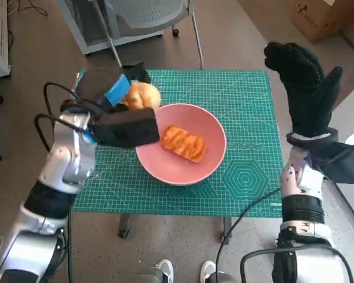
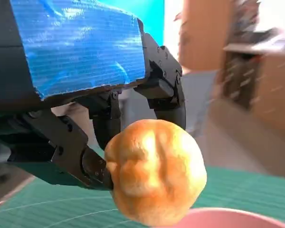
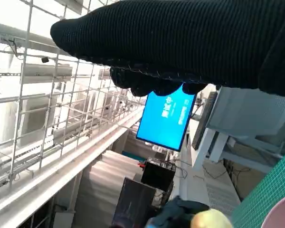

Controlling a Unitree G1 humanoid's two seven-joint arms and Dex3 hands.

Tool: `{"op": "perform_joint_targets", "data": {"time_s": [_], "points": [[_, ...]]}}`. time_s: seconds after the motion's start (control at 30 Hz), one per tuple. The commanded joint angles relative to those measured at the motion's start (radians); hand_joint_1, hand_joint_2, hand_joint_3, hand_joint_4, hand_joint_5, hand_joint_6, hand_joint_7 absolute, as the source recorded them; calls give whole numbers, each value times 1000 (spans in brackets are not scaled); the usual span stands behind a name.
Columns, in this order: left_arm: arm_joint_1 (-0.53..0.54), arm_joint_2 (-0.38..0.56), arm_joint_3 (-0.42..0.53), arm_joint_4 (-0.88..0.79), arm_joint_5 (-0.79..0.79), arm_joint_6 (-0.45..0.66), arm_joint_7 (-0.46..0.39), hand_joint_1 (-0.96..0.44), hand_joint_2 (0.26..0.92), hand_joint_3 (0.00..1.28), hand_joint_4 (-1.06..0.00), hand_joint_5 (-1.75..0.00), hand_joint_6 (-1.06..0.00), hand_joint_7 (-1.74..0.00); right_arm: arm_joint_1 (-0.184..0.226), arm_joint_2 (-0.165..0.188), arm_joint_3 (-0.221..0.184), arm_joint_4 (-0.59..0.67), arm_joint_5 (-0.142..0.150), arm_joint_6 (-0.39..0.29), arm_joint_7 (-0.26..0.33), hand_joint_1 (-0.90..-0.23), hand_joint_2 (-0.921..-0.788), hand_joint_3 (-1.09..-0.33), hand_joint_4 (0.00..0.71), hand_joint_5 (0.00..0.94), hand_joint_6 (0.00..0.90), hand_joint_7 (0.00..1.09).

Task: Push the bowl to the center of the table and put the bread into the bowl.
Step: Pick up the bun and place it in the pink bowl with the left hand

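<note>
While my left hand [image 1: 109, 94] grips the round bun [image 1: 143, 95] just over the pink bowl's [image 1: 209, 162] far rim, I want it carried inward beside the flat pastry [image 1: 184, 142] before letting go, right hand [image 1: 307, 88] raised, spread, holding nothing.

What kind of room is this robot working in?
Probably a lab or workshop rather than a kitchen. The small table wears a green cutting mat, a wire-mesh rack and a blue screen stand behind, and a cardboard box sits on the floor.
</note>
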Motion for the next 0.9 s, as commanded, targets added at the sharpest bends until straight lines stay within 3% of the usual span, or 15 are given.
{"op": "perform_joint_targets", "data": {"time_s": [0.03, 0.7, 0.8, 0.83, 0.87, 0.9], "points": [[47, -8, 5, -178, 27, -11, -38, 2, 910, 16, -781, -1029, -692, -1132, 19, -3, 2, 2, 2, 17, 15, -619, -921, -591, 309, 1, 406, 1], [10, -121, -62, -5, 47, -90, -63, 3, 910, 11, -817, -1050, -676, -1089, 38, -10, 10, -34, -13, 18, 1, -619, -921, -594, 308, 0, 403, 0], [5, -135, -52, 22, 11, -72, -115, 2, 918, 153, -661, -1235, -476, -1265, 44, -12, 9, -41, -14, 16, 0, -618, -921, -595, 307, 0, 403, 0], [3, -138, -49, 28, 2, -67, -131, 2, 918, 153, -661, -1235, -476, -1265, 45, -12, 9, -43, -15, 15, -1, -618, -921, -595, 307, 0, 403, 0], [2, -143, -42, 33, -23, -52, -169, 42, 878, 143, -541, -860, -399, -874, 47, -13, 10, -47, -16, 15, -2, -617, -921, -596, 307, 0, 403, 0], [1, -146, -36, 36, -41, -42, -197, 44, 866, 130, -483, -710, -369, -735, 49, -13, 10, -50, -16, 15, -3, -617, -921, -596, 307, 0, 404, 0]]}}
